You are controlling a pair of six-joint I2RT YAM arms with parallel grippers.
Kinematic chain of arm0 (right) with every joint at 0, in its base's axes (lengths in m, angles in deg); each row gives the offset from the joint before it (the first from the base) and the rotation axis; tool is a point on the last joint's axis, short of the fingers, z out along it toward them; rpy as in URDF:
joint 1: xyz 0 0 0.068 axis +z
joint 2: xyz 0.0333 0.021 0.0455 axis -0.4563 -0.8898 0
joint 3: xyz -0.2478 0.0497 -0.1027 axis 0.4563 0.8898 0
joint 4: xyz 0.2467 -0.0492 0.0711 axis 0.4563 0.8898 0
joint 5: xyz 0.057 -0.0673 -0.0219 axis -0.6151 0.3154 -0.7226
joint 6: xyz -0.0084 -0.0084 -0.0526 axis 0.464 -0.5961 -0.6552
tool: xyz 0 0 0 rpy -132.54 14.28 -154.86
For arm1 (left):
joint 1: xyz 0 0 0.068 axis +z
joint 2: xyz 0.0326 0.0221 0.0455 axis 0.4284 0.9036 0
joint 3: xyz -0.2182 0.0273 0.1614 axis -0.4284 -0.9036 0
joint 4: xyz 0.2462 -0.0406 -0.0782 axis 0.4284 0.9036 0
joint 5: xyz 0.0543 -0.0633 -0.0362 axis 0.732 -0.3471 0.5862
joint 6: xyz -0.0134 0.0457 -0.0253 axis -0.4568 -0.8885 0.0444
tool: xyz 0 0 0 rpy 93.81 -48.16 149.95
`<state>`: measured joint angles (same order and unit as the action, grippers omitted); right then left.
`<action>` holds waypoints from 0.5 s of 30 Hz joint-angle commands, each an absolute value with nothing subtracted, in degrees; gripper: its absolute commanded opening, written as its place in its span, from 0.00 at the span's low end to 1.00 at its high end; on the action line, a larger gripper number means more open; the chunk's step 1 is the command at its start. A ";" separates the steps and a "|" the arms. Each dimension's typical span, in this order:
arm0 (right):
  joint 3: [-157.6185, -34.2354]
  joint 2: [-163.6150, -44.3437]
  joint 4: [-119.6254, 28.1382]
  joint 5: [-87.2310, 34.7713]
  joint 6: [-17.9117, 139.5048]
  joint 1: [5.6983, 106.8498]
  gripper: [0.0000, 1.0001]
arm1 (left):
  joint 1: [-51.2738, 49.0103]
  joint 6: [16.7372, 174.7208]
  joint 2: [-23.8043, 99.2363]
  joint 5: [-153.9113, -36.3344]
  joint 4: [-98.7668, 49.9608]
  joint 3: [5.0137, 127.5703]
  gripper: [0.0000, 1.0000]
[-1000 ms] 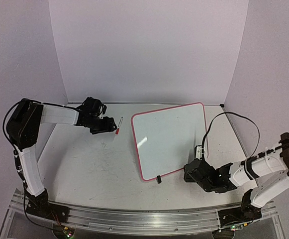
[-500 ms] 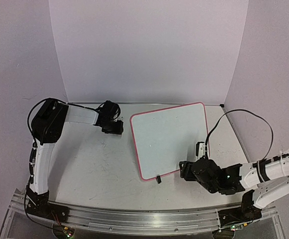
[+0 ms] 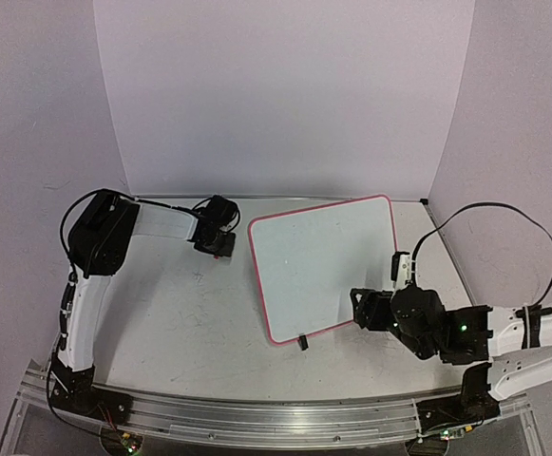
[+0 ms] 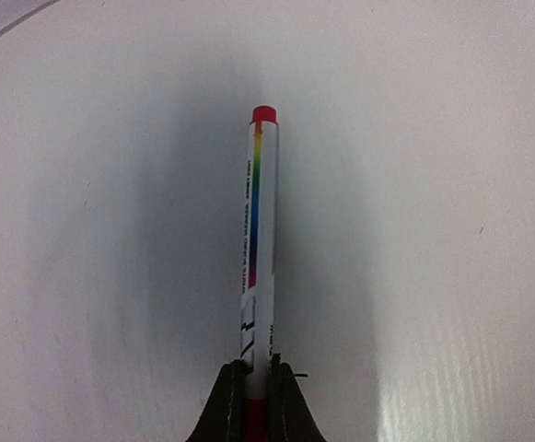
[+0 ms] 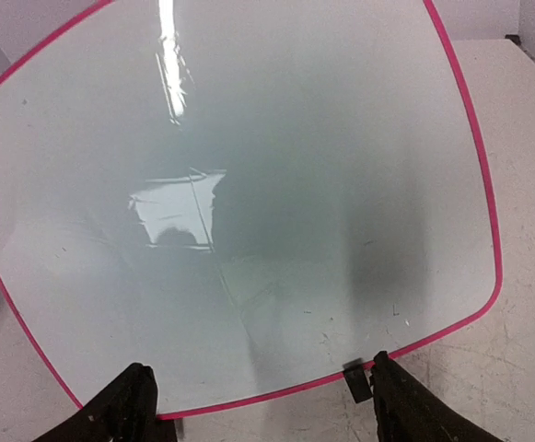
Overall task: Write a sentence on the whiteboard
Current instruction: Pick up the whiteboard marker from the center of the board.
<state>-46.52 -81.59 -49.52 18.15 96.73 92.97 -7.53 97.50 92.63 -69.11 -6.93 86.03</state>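
Left pincer (image 4: 257,373) pinching marker (image 4: 260,230), right pincer (image 5: 262,373) spread wide over whiteboard (image 5: 295,138) edge

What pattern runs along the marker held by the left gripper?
A rainbow stripe along the white marker, which has a red-capped end; clearest in the left wrist view.

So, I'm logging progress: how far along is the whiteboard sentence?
Done: the left gripper is shut on the marker. In hand: the right gripper hangs open at the whiteboard's near edge. Left: the board is blank, so all the writing.
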 commanded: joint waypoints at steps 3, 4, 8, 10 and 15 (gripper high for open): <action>-53.47 -76.67 -47.71 21.34 87.16 93.07 0.98 | -7.33 100.42 77.13 -64.02 -3.15 73.68 0.00; -54.38 -76.92 -47.12 21.26 85.54 93.07 0.98 | -7.33 101.22 74.10 -64.09 -3.24 71.52 0.00; -58.68 -79.27 -43.38 23.17 82.55 93.07 0.98 | -7.38 104.15 60.76 -67.18 -3.50 62.11 0.00; -60.41 -80.78 -41.98 24.10 82.31 93.08 0.98 | -7.33 105.05 54.40 -70.31 -3.88 58.20 0.00; -62.95 -82.12 -36.75 29.45 95.24 93.02 0.98 | -7.42 104.31 36.94 -80.45 -4.51 50.89 0.00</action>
